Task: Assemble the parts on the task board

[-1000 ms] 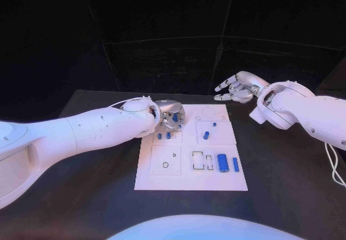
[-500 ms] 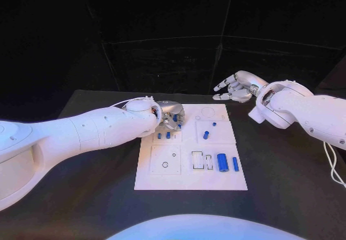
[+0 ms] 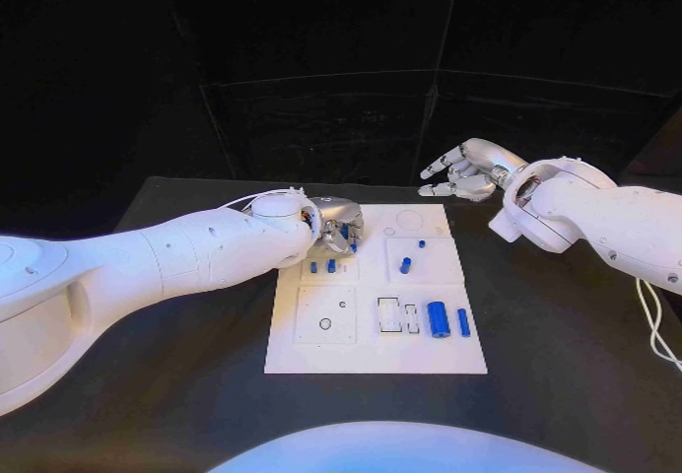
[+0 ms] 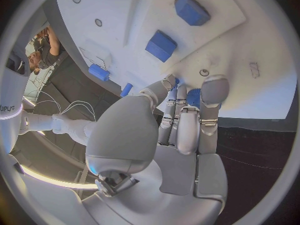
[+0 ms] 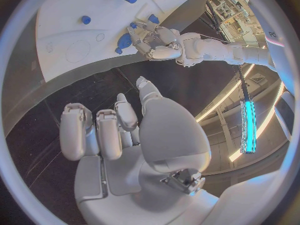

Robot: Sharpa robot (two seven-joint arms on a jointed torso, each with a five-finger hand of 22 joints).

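Surface: a black surface [image 3: 170, 394] carries a white task board [image 3: 373, 345] lying flat in the middle.

Left robot hand: the left robot hand [image 3: 338, 228] sits over the far left part of the board. From the head camera its fingers curl downward, with a bit of blue between them. The left wrist camera shows more: the fingertips [image 4: 214, 90] are closed round a small blue part [image 4: 194, 97] right at the board's surface, so this hand is pinching that piece.

Right robot hand: the right robot hand [image 3: 462, 171] hangs above the surface beyond the board's far right corner, touching nothing. The right wrist camera shows its fingers [image 5: 72, 130] loosely spread and holding nothing.

Loose parts: two small blue pieces [image 3: 322, 266] lie just beside the left hand. A short blue peg [image 3: 405, 265] lies mid-board, with a tiny blue piece [image 3: 421, 243] beyond it. A thick blue cylinder [image 3: 440, 320] and a thin blue bar [image 3: 463, 322] lie side by side near the board's right edge.
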